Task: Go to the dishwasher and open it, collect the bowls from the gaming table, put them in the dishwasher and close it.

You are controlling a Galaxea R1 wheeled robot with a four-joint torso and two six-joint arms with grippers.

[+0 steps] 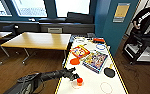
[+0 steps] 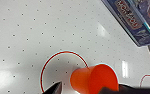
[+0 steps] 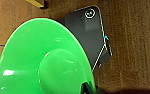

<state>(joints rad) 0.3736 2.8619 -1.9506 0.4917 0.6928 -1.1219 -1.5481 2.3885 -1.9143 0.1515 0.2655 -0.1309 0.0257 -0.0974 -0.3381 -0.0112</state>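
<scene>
Left gripper [image 1: 75, 77]: reaches in over the near end of the gaming table [image 1: 91, 86]; in the left wrist view its dark fingertips [image 2: 54, 88] sit either side of the orange cup [image 2: 94, 78], jaws spread, contact not clear.
Orange cup: upright on the white top, directly at the left gripper, resting on the rim of a red circle printed on the surface.
Right gripper: fingers cannot be made out; grip state cannot be told.
Green bowl [image 3: 44, 57]: fills the right wrist view close against the wrist camera, above wooden floor and a dark part of the robot's base.
Orange bowl [image 1: 75, 61]: on the gaming table, beyond the left gripper, well apart from it, just beside the board-game boxes.
Board-game boxes [image 1: 94, 60]: flat on the table, farther out than the left gripper.
Black paddle [image 1: 109, 72]: on the table, beyond the cup, near the yellow edge.
Person [image 1: 147, 17]: standing behind a black cart, far from the left gripper.
</scene>
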